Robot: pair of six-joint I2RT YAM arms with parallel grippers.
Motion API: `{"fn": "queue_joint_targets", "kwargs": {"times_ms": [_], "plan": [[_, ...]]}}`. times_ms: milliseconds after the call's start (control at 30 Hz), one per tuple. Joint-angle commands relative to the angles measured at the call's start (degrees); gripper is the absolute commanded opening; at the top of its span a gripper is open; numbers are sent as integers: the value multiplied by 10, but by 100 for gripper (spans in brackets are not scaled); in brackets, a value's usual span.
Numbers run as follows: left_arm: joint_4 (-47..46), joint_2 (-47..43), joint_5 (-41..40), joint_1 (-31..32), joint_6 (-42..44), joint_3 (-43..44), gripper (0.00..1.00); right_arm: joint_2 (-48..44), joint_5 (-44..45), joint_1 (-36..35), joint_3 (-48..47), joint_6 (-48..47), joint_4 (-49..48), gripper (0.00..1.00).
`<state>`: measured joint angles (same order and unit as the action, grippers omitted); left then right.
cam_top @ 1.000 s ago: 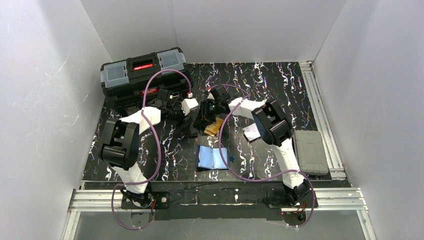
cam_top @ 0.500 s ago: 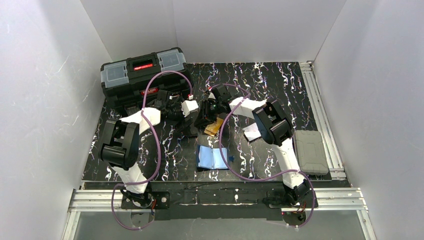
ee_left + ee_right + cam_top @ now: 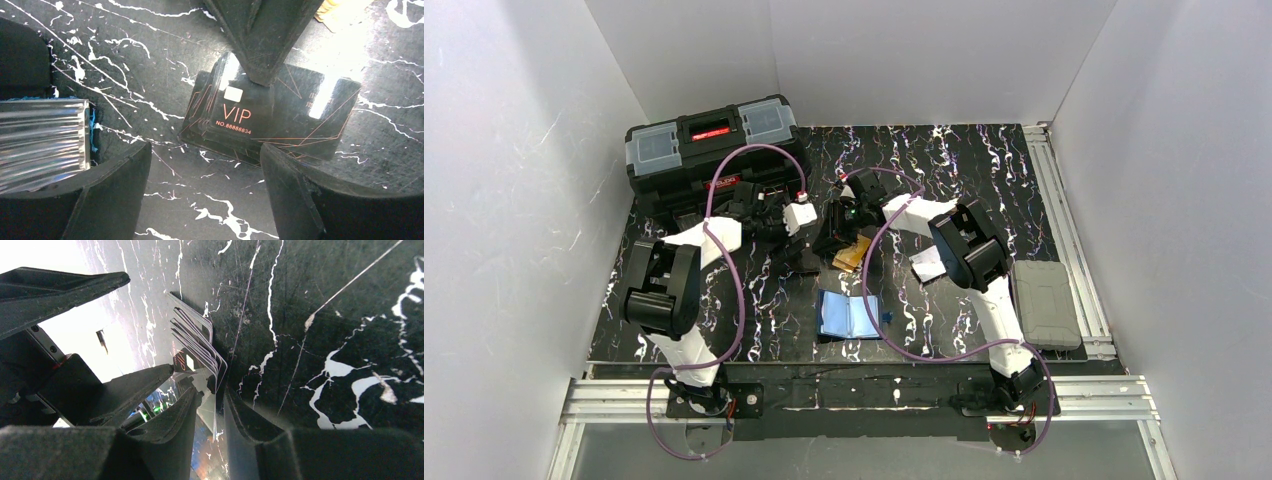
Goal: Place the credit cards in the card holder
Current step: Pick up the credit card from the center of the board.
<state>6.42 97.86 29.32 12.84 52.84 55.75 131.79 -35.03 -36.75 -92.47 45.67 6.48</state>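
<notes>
Credit cards, a fanned black stack, sit pinched in the right gripper beyond the card holder, which lies open and, we judge, unfilled. The left gripper gapes wide close beside them. Insertion is not yet begun.

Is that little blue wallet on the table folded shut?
No, the card holder lies spread open, with its light blue inside facing up.
</notes>
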Motion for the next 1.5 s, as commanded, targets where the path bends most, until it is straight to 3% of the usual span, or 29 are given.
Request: {"fn": "queue_joint_targets", "kwargs": {"times_ms": [0, 833, 1100, 1467], "plan": [[10, -15, -1, -3, 25, -18, 79, 11, -10, 2, -13, -7, 4, 34], [0, -9, -13, 35, -4, -17, 79, 0, -16, -2, -8, -4, -4, 32], [4, -11, -27, 31, -29, 1, 79, -16, -9, -2, -12, -18, 7, 11], [82, -30, -4, -2, -90, 53, 79, -51, -6, -2, -3, -43, 17, 2]]}}
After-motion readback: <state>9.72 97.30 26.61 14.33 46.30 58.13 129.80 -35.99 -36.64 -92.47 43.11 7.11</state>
